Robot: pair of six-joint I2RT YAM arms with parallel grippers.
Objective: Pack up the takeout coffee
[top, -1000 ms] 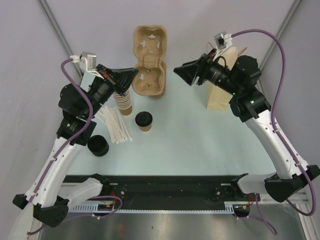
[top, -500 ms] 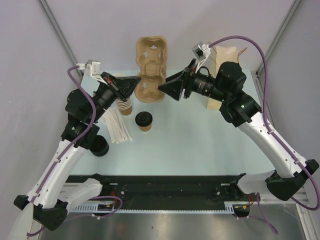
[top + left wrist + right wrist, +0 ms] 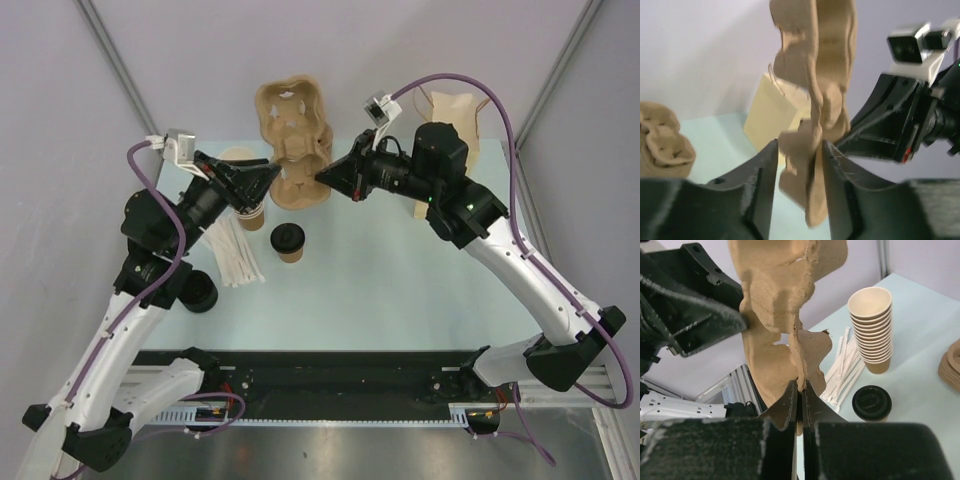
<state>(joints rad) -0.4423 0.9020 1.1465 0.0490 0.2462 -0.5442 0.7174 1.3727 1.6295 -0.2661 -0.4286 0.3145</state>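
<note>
the right gripper [image 3: 323,178] has closed in and now pinches the cup carrier [image 3: 291,125], opposite the left gripper [image 3: 267,173] letting go of it. the takeout coffee [image 3: 288,241] hasn't moved.

arms [image 3: 120,330]: white links, black joints | cables [image 3: 455,75]: purple | wrist cameras [image 3: 180,146]: white housings | tool fingers [image 3: 757,185]: black, scuffed

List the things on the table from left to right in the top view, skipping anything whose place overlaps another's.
Pile of black lids → stack of lidless cups → takeout coffee → paper bag. Left out: the white sticks and the cup carrier, which overlap others.
</note>
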